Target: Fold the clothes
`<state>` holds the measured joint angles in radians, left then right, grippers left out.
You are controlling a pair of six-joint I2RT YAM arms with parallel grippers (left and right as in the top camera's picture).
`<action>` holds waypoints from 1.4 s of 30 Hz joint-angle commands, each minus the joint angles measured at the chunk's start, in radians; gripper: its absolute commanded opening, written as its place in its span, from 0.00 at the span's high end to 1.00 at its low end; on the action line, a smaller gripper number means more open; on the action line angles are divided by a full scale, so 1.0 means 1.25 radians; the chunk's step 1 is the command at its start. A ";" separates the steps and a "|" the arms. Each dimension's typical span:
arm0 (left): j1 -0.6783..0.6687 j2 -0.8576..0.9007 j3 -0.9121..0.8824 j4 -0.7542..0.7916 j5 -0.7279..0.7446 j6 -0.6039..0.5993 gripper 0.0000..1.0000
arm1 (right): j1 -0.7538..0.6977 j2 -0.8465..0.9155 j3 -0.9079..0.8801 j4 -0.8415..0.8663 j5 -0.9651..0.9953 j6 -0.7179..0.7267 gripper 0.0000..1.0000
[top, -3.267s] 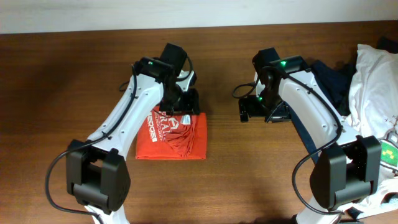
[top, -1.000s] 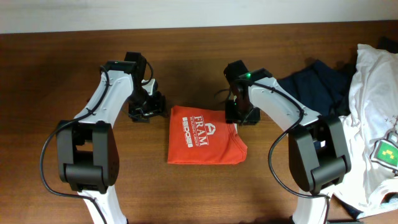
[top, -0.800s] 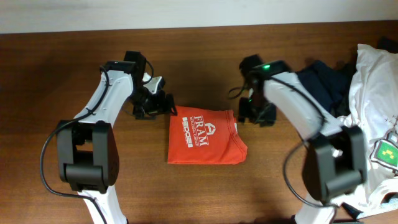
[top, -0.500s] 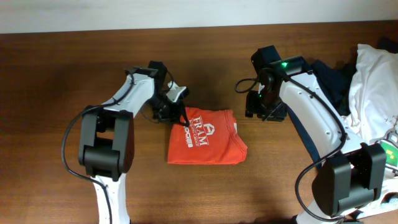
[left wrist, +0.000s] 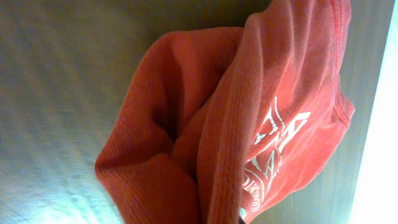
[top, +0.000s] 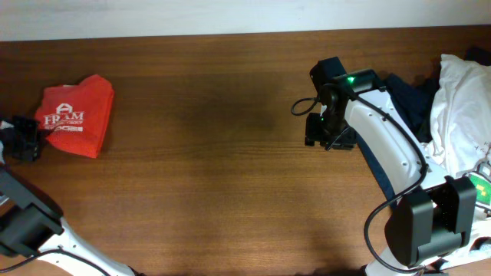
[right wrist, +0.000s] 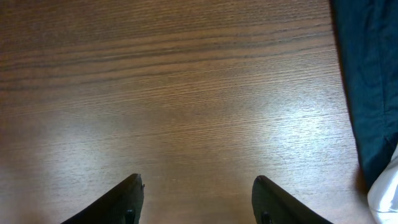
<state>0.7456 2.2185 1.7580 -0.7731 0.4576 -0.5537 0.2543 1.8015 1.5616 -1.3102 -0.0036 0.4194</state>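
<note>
Folded T-shirt lies bunched against the left fingers; they pinch its edge. Right fingers partly open above the tabletop. Advisable: lay it flat and withdraw without dragging the folds.

Orange-red T-shirt, folded — far left, lettering up

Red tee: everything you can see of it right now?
The orange-red T-shirt lies folded into a compact, rumpled bundle at the far left of the table, white FRAM lettering and logo facing up. Fabric looks like fine-ribbed cotton knit with a stitched hem. The left gripper pinches its outer edge; bunched cloth fills the wrist view, hiding the fingers.
</note>
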 commanded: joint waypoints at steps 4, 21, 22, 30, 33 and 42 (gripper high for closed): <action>0.026 0.009 0.008 -0.092 -0.009 -0.048 0.27 | 0.000 -0.006 0.008 -0.003 0.013 0.003 0.39; -0.590 -0.150 0.008 -0.414 -0.289 0.239 0.01 | -0.117 0.032 0.007 -0.032 -0.183 -0.131 0.01; -0.629 -0.150 0.008 -0.478 -0.289 0.242 0.01 | -0.153 0.032 0.007 -0.092 -0.174 -0.147 0.01; -0.649 -0.281 -0.092 -0.664 -0.289 0.313 0.01 | -0.172 -0.125 -0.131 -0.162 -0.105 -0.185 0.01; -0.649 -0.556 -0.344 -0.448 -0.289 0.310 0.01 | -0.172 -0.372 -0.306 -0.005 -0.105 -0.185 0.01; -0.648 -1.401 -0.768 -0.125 -0.385 0.255 0.01 | -0.172 -1.000 -0.447 0.130 -0.014 -0.183 0.01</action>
<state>-0.0700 0.5587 0.8135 -0.9279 0.0010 -0.2283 0.0372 0.6216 1.0100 -1.1439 -0.0559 0.1978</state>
